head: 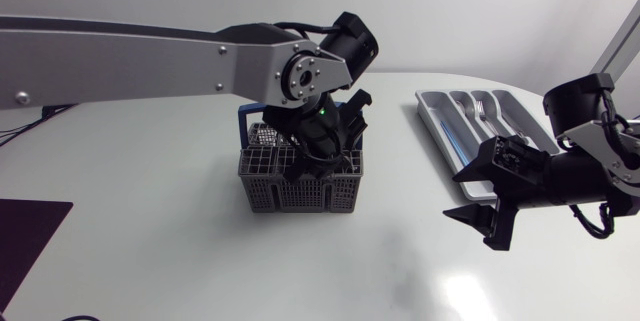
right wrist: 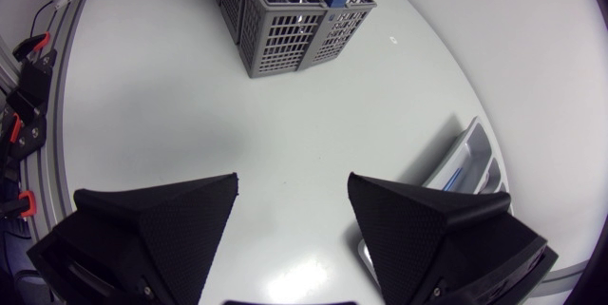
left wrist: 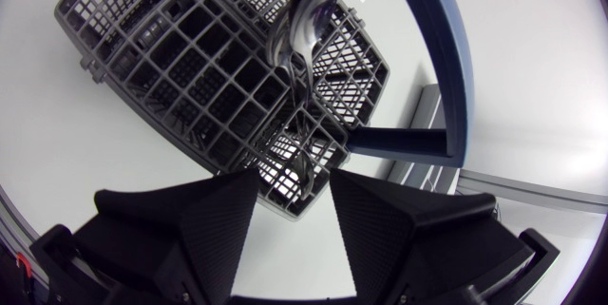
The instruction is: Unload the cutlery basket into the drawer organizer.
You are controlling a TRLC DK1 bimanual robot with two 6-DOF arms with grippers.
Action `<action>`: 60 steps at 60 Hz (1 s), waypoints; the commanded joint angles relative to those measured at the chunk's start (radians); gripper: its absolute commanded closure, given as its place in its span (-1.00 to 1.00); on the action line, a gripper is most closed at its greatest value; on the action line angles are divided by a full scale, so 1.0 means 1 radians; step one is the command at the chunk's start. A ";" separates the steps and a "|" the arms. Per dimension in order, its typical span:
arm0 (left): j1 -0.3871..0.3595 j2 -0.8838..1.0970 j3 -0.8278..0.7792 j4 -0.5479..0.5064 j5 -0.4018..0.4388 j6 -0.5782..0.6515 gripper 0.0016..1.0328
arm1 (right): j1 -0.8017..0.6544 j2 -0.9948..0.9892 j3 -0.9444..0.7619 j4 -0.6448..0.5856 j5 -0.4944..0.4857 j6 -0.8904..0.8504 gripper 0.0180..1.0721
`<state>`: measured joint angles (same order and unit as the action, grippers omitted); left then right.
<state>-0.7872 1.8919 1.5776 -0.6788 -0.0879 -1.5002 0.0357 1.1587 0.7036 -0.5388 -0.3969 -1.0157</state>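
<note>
The grey cutlery basket (head: 300,189) with a blue handle (head: 246,117) stands mid-table. My left gripper (head: 325,156) hangs straight over it, fingers just above its top. In the left wrist view, spoons (left wrist: 304,22) stick out of the basket (left wrist: 171,67), their handles running down into it. The left gripper (left wrist: 294,180) has its fingers apart and I see neither one touching the handles. The grey drawer organizer (head: 436,109) lies at the back right with a fork (head: 481,111) in it. In front of the organizer, my right gripper (head: 452,195) hovers open with nothing in it.
A dark mat (head: 30,241) lies at the table's front left corner. In the right wrist view the basket (right wrist: 285,20) is far ahead of the right gripper (right wrist: 291,186), with the organizer (right wrist: 465,167) close beside it.
</note>
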 commanded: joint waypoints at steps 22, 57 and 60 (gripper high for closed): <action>0.002 0.036 0.013 0.061 -0.009 -0.020 0.38 | 0.026 -0.033 -0.044 0.022 -0.008 0.037 -0.59; 0.002 0.033 -0.057 0.116 -0.047 -0.012 0.93 | 0.032 -0.037 -0.067 0.042 -0.007 0.046 -0.59; 0.003 0.024 -0.068 0.128 -0.046 -0.012 0.93 | 0.032 -0.039 -0.069 0.042 -0.007 0.046 -0.59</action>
<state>-0.7876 1.9141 1.5532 -0.5568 -0.1215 -1.5002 0.0582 1.1313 0.6655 -0.4973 -0.3969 -0.9939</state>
